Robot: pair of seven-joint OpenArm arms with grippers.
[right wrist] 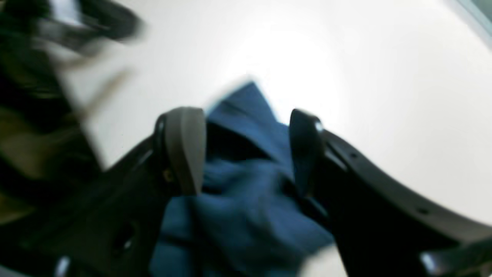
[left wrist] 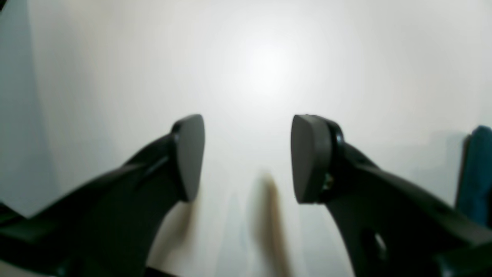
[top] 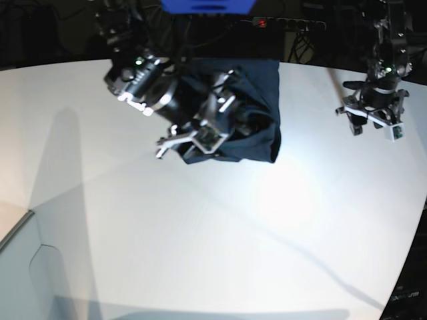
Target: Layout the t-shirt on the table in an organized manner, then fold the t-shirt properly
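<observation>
- Left wrist view: the left end effector (left wrist: 247, 157) has its two dark fingers spread wide apart. Nothing sits between them.
- Below the left end effector is the bare white table (left wrist: 269, 57), with a bright spot of light on it.
- A small bit of the blue t-shirt (left wrist: 478, 173) peeks in at the right edge of this view, apart from the fingers.
- A blurry brown streak lies on the table low down between the fingers. I cannot tell what it is.
- Right wrist view: the right end effector (right wrist: 246, 150) is also spread wide. Its fingers stand on either side of the t-shirt (right wrist: 246, 207), which is bunched up and wrinkled under them.
- This picture is blurry. I cannot tell if the fingers touch the cloth, but they do not pinch it.
- One pointed corner of the t-shirt sticks out past the fingers onto the white table (right wrist: 384, 96).
- Base view: the right end effector (top: 193, 139) is at the left of the picture, right over the left side of the t-shirt (top: 263, 107).
- The t-shirt lies in a dark heap at the far side of the table (top: 220, 233), near its back edge.
- The left end effector (top: 373, 120) hangs at the right side of the picture, well apart from the t-shirt, and it holds nothing.
</observation>
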